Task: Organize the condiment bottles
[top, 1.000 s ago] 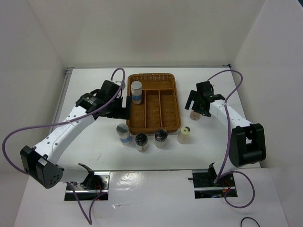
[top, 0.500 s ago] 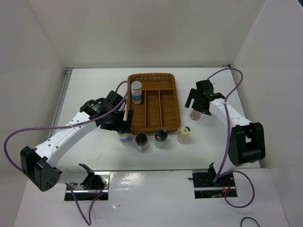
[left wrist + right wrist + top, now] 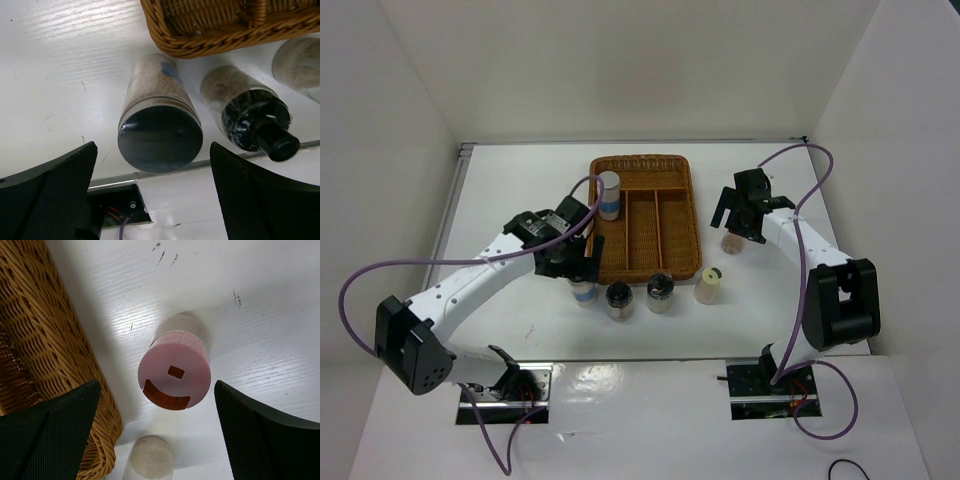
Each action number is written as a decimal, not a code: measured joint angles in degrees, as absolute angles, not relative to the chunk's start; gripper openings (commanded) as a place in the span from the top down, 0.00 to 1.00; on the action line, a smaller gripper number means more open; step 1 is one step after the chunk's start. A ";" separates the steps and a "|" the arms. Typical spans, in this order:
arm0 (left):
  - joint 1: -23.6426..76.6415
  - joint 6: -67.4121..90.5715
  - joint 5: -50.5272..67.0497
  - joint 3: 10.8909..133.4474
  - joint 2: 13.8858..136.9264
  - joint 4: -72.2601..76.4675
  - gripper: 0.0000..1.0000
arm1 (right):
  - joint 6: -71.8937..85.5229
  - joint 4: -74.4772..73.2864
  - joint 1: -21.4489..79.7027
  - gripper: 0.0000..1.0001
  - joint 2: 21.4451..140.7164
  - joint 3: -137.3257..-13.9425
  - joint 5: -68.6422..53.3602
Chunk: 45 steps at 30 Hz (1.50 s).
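Overhead, L end effector (image 3: 152, 150) spread wide above silver-topped bottle (image 3: 159, 117) on counter (image 3: 60, 60), R end effector (image 3: 157, 385) spread above pink-capped bottle (image 3: 174, 370).

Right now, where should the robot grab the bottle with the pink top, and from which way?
Probably the round sides just under the cap of the pink-capped bottle, coming straight down. It stands upright, and the open right gripper hangs above it with a finger on each side.
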State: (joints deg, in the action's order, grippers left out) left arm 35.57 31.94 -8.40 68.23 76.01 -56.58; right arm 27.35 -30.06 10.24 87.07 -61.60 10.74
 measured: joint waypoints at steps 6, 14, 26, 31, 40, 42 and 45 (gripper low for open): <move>35.57 32.01 -11.35 68.14 78.50 -55.77 0.04 | 27.35 -30.09 10.24 0.02 87.07 -61.60 10.76; 35.57 32.21 -11.77 68.14 80.20 -53.98 0.10 | 27.35 -30.09 10.20 0.02 87.07 -61.60 10.76; 35.70 32.01 -11.73 68.14 80.95 -52.45 0.45 | 27.35 -30.09 9.74 0.02 87.07 -61.60 10.83; 35.73 32.03 -11.70 68.38 80.95 -53.17 0.51 | 27.35 -30.11 9.74 0.02 87.07 -61.60 10.85; 35.73 31.92 -11.66 81.91 80.79 -64.51 0.51 | 27.35 -30.11 9.72 0.02 87.07 -61.60 10.98; 35.73 31.88 -11.60 85.76 80.75 -66.63 0.51 | 27.35 -30.13 9.72 0.02 87.07 -61.60 11.00; 35.73 31.77 -11.57 91.48 80.77 -69.32 0.51 | 27.35 -30.15 9.72 0.02 87.07 -61.63 11.03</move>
State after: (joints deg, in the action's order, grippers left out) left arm 35.73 31.77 -11.57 91.48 80.77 -69.32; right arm 27.35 -30.15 9.72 87.07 -61.63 11.03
